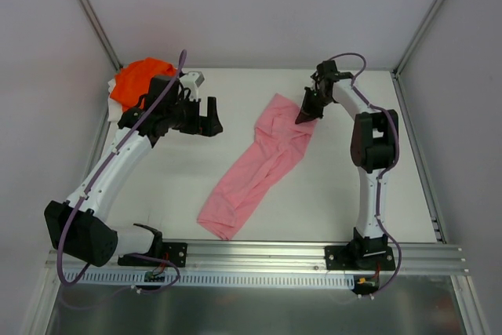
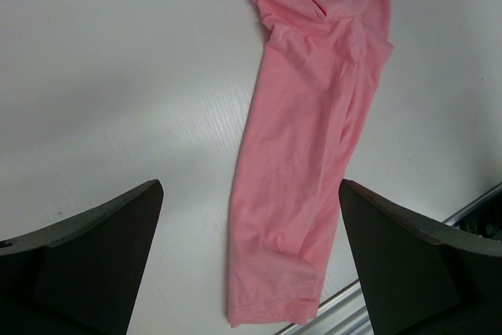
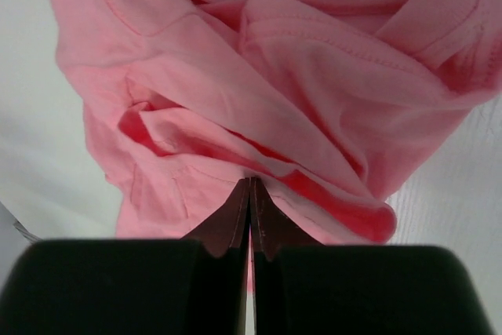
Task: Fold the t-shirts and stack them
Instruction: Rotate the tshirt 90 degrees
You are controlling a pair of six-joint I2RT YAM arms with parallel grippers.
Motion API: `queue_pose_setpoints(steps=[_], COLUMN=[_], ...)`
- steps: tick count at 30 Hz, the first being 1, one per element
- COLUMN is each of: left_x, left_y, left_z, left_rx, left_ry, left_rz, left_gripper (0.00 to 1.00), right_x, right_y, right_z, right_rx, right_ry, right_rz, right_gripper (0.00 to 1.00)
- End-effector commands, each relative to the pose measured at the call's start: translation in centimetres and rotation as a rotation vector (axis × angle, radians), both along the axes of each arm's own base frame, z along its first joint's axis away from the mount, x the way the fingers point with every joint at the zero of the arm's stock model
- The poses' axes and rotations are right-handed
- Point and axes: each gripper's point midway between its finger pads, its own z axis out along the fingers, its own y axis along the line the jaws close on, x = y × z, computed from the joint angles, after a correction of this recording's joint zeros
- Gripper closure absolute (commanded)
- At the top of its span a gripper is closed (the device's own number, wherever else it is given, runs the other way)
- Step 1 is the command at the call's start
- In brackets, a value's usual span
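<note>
At rear, R tool (image 3: 249,191) pinches pink tee (image 3: 329,60).

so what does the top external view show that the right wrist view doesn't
Only top external: the orange t-shirt bunched in the far left corner, the open left end effector near it, and the pink t-shirt's whole length, a long diagonal strip. Only right wrist: stitched hems and folds up close, fingertips shut on a fold. Both: the pink t-shirt and the right end effector at its far end.
</note>
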Motion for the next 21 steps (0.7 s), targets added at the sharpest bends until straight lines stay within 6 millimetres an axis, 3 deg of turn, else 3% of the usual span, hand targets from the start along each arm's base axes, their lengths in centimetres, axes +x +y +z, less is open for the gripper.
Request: queue_pose_setpoints(steps=[1,10,18,19,21], left_x=[0.2,0.5,0.3,0.3,0.2], left_y=[0.2,0.2,0.8,0.9,1.0], left_z=[1.7,1.9,2.1,2.2,2.3], left_rx=[-0.006,-0.006,0.005,0.005,0.006], left_ry=[-0.048,-0.048,-0.046,-0.047,-0.045], left_rz=[-0.012,-0.009,0.007,0.007,0.009], left_gripper=[0.01,0.01,0.01,0.01,0.01], right_x=[-0.6,-0.9,1.3,2.3,2.4], right_y=[-1.0,-2.7,-3.2,-3.0,-2.9], right_z=[0.1,-1.5,-2.5,-1.8,-2.7], right_rx=[-0.034,-0.108,-0.167,-0.166,-0.169], right_ry=[0.008,0.050,0.087,0.062,0.088], right_rz=[-0.023,-0.076,-0.099,-0.101,-0.097], right_gripper=[1.00,1.00,1.00,1.00,1.00])
